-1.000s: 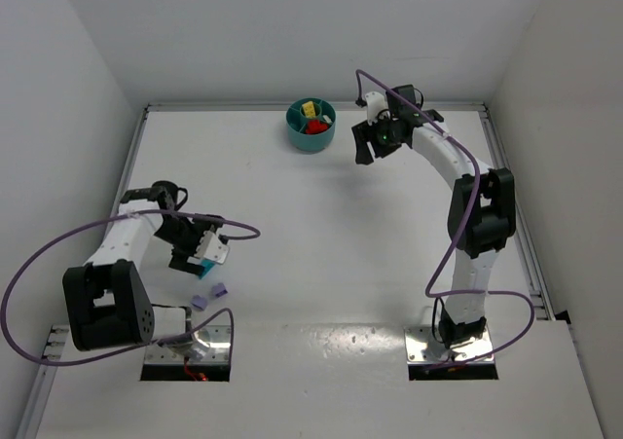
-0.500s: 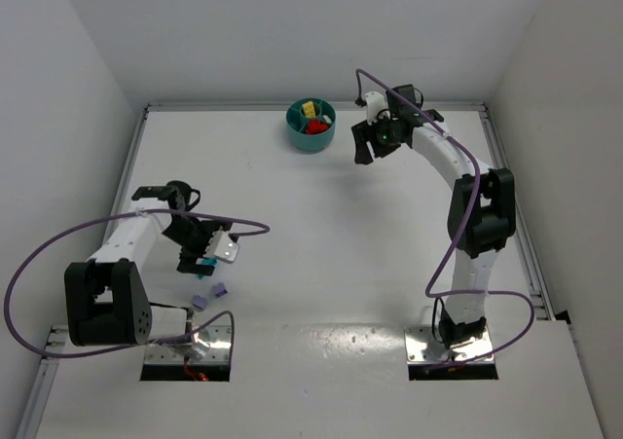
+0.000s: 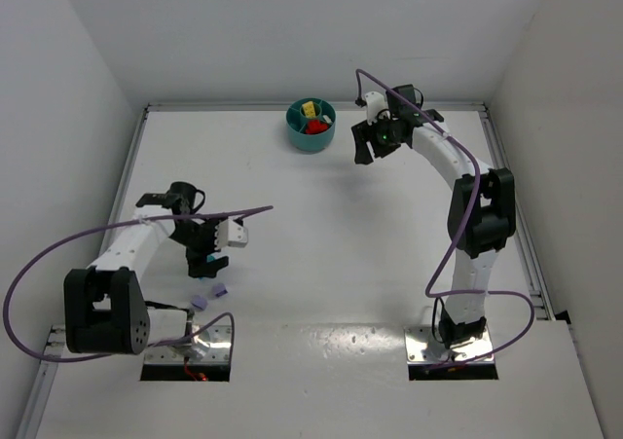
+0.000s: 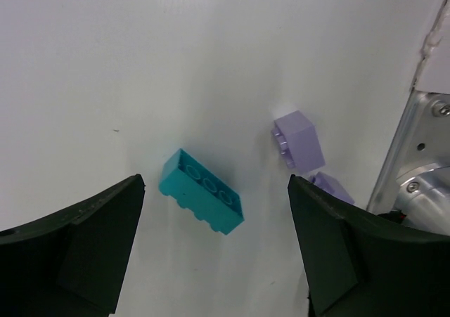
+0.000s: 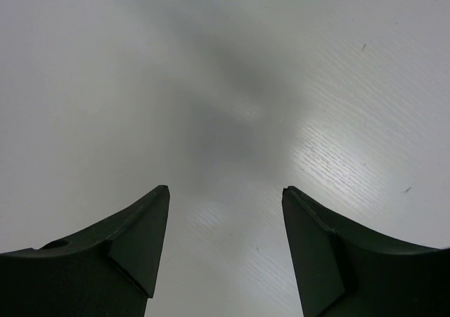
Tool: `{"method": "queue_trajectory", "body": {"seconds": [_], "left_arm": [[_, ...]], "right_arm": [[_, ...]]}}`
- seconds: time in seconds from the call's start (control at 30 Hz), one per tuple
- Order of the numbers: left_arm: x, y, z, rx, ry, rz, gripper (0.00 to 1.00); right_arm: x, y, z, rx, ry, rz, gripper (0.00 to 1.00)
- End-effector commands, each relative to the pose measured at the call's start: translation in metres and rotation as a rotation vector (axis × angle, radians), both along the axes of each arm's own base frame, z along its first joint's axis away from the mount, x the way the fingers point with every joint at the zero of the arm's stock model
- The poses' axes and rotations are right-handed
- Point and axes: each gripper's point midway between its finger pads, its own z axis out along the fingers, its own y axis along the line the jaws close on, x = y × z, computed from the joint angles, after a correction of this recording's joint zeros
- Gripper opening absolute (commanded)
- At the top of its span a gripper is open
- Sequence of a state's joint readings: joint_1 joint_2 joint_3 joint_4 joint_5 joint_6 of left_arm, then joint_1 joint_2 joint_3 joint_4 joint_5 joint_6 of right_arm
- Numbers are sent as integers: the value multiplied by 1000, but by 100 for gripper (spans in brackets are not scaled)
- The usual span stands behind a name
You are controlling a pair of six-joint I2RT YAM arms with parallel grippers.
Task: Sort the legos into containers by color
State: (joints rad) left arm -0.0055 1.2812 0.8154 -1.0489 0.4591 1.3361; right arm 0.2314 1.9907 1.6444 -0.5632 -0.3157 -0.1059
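Both grippers gape empty: left gripper (image 4: 216, 185), right gripper (image 5: 225, 190). A teal lego (image 4: 203, 201) lies between the left fingers (image 4: 91, 247), touching neither

Bright, even light, with a soft grey shadow and mild glare on the table (image 5: 330, 155).

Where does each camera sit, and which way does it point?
Top: above and behind, looking down on the table; left arm, right arm and bowl show.
Left wrist: on the left arm, facing down at a teal brick and purple bricks, left fingers at the edges.
Right wrist: on the right arm, facing down at the table, right fingers at the edges.
Shared: top and left wrist both show those bricks.
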Motion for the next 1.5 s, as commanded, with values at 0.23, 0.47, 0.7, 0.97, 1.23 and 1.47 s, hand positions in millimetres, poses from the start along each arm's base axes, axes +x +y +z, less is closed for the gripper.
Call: {"method": "queue_trajectory", "body": {"seconds": [0.23, 0.47, 0.7, 0.97, 1.23, 1.47], "left_arm": [[-19, 7, -12, 70, 84, 260, 83], [-7, 11, -21, 95, 108, 407, 81], [0, 22, -29, 148, 95, 470, 79], [6, 33, -45, 216, 104, 480, 66], [22, 29, -48, 208, 100, 491, 28], [133, -32, 9, -116, -29, 526, 23]], "right_arm": [[8, 9, 21, 32, -49, 20, 66], [8, 9, 23, 32, -49, 20, 66], [8, 9, 23, 32, -49, 20, 66], [9, 9, 19, 30, -40, 20, 66], [9, 9, 19, 30, -40, 20, 66], [16, 7, 24, 15, -66, 16, 66]]}}
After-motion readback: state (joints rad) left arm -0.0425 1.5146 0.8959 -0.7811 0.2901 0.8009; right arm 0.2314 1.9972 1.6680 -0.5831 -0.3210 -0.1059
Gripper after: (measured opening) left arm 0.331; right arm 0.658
